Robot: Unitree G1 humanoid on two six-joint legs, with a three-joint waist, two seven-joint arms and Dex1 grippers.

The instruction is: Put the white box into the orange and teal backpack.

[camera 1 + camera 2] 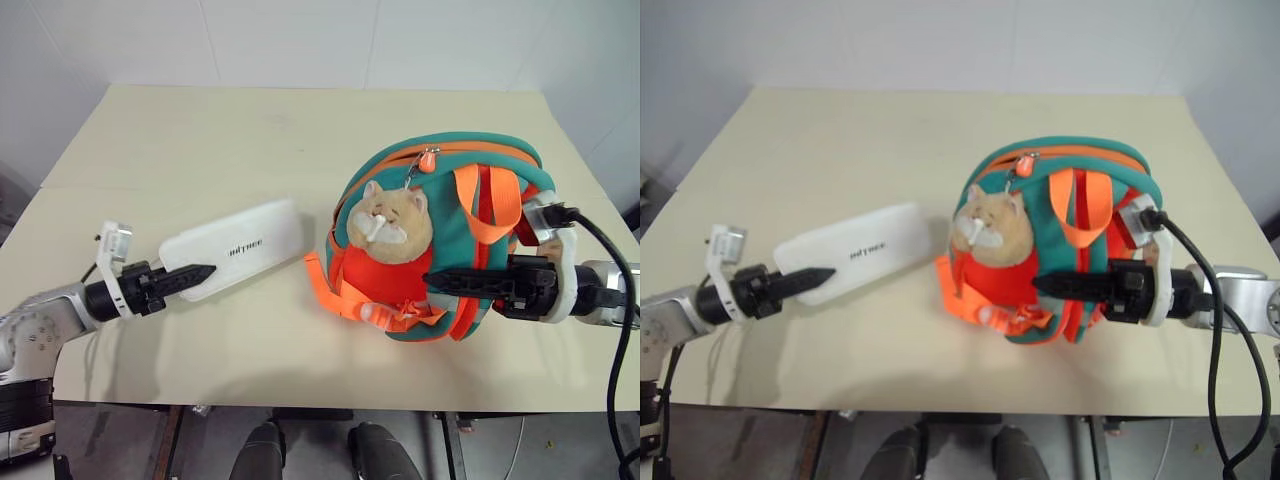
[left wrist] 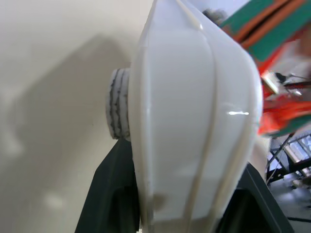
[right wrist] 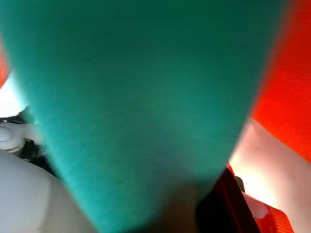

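The white box is long and flat with dark lettering on its lid, and it points at an angle toward the backpack. My left gripper is shut on its near left end; in the left wrist view the white box sits between the two black fingers. To the right, the orange and teal backpack stands on the table with a tan plush cat on its front. My right gripper reaches in from the right across the backpack's lower front, shut on its teal fabric.
The beige table runs back to a white wall, and its front edge is close below both grippers. A black cable loops off my right wrist. Loose orange straps hang at the backpack's lower left.
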